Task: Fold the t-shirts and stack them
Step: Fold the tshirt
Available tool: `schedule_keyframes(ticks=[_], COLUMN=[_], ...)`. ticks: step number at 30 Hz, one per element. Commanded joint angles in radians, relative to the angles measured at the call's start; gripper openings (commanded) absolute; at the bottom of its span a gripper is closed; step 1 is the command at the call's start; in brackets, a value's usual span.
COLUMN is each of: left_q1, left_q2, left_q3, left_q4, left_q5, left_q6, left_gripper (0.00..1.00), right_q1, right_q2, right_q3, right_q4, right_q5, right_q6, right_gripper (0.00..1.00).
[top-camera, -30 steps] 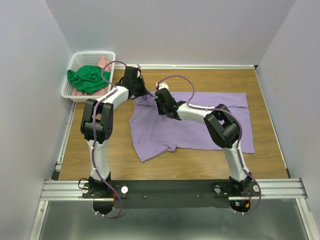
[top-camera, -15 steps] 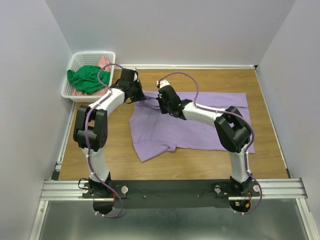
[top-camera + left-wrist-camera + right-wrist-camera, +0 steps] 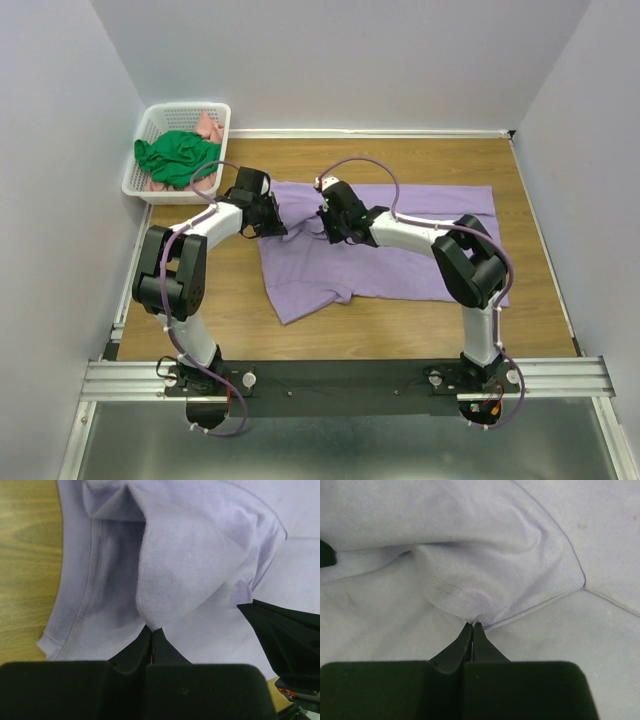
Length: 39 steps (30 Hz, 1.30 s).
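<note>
A lavender t-shirt (image 3: pixel 400 250) lies spread on the wooden table in the top view. My left gripper (image 3: pixel 268 226) is shut on a pinch of its cloth near the shirt's upper left edge; the left wrist view shows the fold (image 3: pixel 185 570) rising from the closed tips (image 3: pixel 152 630). My right gripper (image 3: pixel 332 228) is shut on another pinch of the same shirt a little to the right; the right wrist view shows the hemmed cloth (image 3: pixel 485 565) bunched at the tips (image 3: pixel 472 625). The two grippers are close together.
A white basket (image 3: pixel 150 190) stands at the back left with a green garment (image 3: pixel 172 158) and a pink one (image 3: pixel 208 127) in it. Walls close the table on the left, back and right. A metal rail (image 3: pixel 340 378) runs along the near edge.
Both grippers have moved toward the near side with the shirt's upper left edge, pulling it over the shirt. The left gripper has come toward the near side from the shirt's far edge.
</note>
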Motion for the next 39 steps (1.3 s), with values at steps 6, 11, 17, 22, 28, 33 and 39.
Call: schedule_keyframes(ticks=[6, 11, 17, 22, 28, 33, 39], left_q1=[0.006, 0.008, 0.012, 0.018, 0.037, 0.043, 0.046], left_q2=[-0.044, -0.032, -0.048, -0.041, -0.033, -0.036, -0.01], left_q3=[0.006, 0.035, 0.037, 0.015, 0.0, -0.04, -0.089], left_q4=[-0.014, -0.049, -0.098, -0.118, -0.143, -0.132, -0.077], left_q5=[0.035, 0.04, 0.037, 0.049, 0.081, 0.107, 0.126], left_q6=[0.011, 0.032, 0.061, 0.075, 0.092, 0.088, 0.052], left_gripper=[0.0, 0.0, 0.0, 0.0, 0.0, 0.02, 0.13], right_q1=[0.009, 0.009, 0.009, 0.009, 0.009, 0.009, 0.009], right_q2=[-0.1, -0.128, -0.132, -0.118, -0.095, -0.075, -0.068], right_q3=[-0.037, -0.054, -0.1, -0.127, -0.138, -0.132, -0.106], right_q4=[-0.05, -0.06, -0.066, -0.066, -0.066, -0.064, -0.066], right_q5=[-0.051, -0.037, -0.054, -0.037, -0.019, -0.006, -0.037], right_q6=[-0.057, -0.085, -0.087, -0.087, -0.093, -0.097, -0.087], right_gripper=[0.01, 0.01, 0.01, 0.01, 0.01, 0.01, 0.12])
